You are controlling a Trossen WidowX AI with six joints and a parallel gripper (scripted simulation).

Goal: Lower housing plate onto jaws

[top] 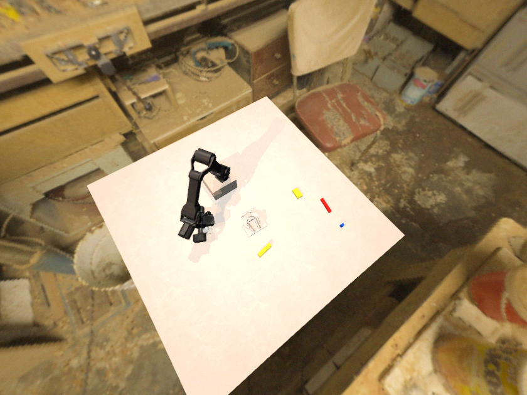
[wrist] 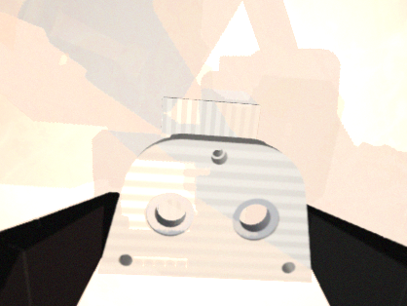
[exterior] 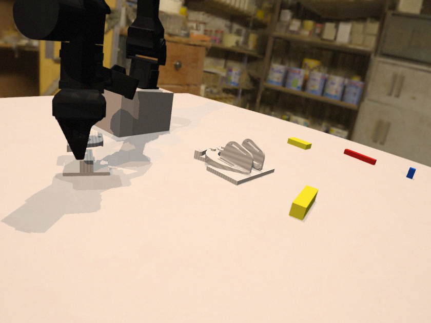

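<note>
On the desk (top: 263, 306) (exterior: 209, 264), a long yellow block (top: 264, 249) (exterior: 303, 202) lies closest in the outside view. A bit farther back is a small pale stand (exterior: 100, 171) (wrist: 210, 118), with its flat foot on the desk. The black claw (top: 205, 225) (exterior: 80, 158) (wrist: 208, 208) points down over it. The claw is holding the housing plate (exterior: 95, 140) (wrist: 211, 187) by its two sides. The plate is up above the stand, with a gap under it. It has two big round holes and three little ones.

Well apart from the claw, the two gray jaws (top: 251, 221) (exterior: 240, 156) stand up on their flat base (top: 260, 229) (exterior: 240, 180). The plate is not on them. Off to the other side of the jaws are a little blue block (top: 341, 225) (exterior: 411, 173), a thin red block (top: 325, 205) (exterior: 359, 156) and another yellow block (top: 297, 193) (exterior: 299, 143). At the back, the arm (top: 193, 191) (exterior: 145, 38) stands on a big gray box (top: 225, 190) (exterior: 154, 111).
</note>
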